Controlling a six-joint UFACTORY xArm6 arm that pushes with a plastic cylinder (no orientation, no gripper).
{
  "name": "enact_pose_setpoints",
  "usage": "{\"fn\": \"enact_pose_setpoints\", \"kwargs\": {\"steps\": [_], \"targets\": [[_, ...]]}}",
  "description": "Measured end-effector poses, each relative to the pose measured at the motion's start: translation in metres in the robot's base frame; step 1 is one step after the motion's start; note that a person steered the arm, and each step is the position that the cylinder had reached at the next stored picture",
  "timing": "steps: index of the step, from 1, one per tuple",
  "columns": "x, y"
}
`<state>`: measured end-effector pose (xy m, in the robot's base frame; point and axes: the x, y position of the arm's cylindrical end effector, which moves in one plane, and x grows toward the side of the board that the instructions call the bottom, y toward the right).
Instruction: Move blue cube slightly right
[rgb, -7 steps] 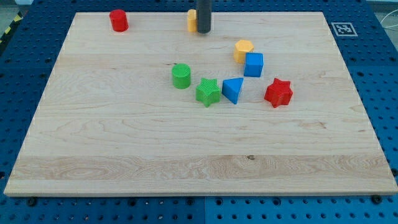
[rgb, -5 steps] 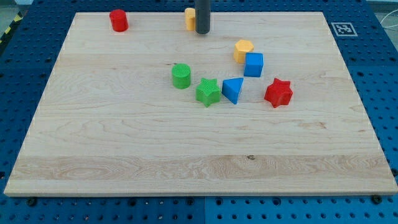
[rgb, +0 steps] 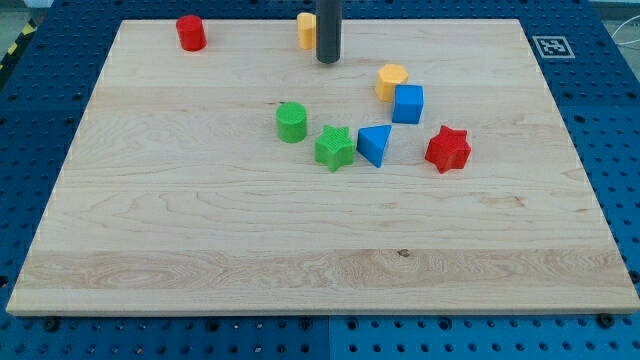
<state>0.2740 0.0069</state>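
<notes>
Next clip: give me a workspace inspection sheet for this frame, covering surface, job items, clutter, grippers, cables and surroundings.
Surface: wooden board, lying flat, most of its lower half bare.
Job's things: blue cube, touching the yellow block at its upper left. My tip is on the board, up and to the view's left of the cube, apart from it.
Clutter: blue triangular block, green star, green cylinder, red star, red cylinder, orange block partly behind the rod.
Grippers: none; rod only.
Cables: a thin pale one beyond the table, at the view's top right edge.
Surroundings: blue perforated table; a black-and-white marker tag at the board's top right corner.
</notes>
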Motion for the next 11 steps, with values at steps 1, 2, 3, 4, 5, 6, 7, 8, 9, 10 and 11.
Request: {"fn": "enact_pose_setpoints", "kwargs": {"steps": [1, 2, 3, 4, 5, 6, 7, 8, 9, 10, 11], "targets": [[0.0, 0.0], [0.0, 0.002], [0.0, 0.002], [0.0, 0.003], [0.0, 0.005], [0.0, 0.01], [0.0, 0.013], [0.0, 0.016], [0.0, 0.021], [0.0, 0.022], [0.0, 0.024]]}}
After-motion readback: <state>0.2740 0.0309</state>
